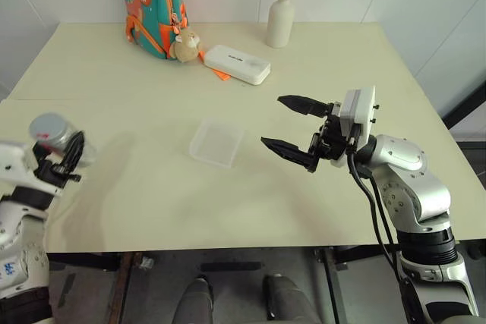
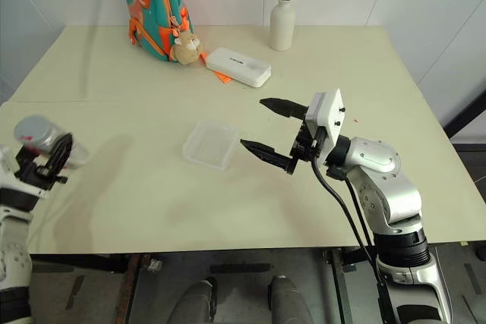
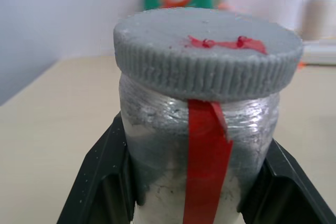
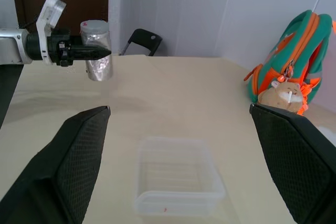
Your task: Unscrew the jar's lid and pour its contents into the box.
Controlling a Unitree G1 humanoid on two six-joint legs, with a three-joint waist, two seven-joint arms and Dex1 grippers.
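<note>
1. While the lid [image 3: 207, 59] sits screwed on the jar [image 3: 194, 145], I have the left gripper [image 1: 62, 155] clamped on the jar's body, one black finger [image 3: 102, 177] on each side, lid upward and free of the fingers. My read: gripping low on the body leaves the ribbed cap open for the other hand to turn.
2. Jar is off the table [image 1: 152, 210], held near its left front edge; the right wrist view shows it clear above the surface. A red tape strip runs from the lid down the side. Contents not discernible through the cloudy wall.
3. Right gripper [image 1: 292, 128] hangs over the table's right-centre, fingers spread wide, nothing between them, pointing across toward the jar. Well apart from it. I judge it staged for the lid.
4. Box [image 1: 217, 143] lies flat mid-table between the two arms, just beside the right fingertips, open side up and nothing in it. Central placing suits a pour from either hand.
5. Backpack [image 1: 152, 1], white case [image 1: 237, 64] and vase [image 1: 280, 19] stand along the far edge, away from the working area.
6. Unscrewing not begun; the arms must close the gap first.
</note>
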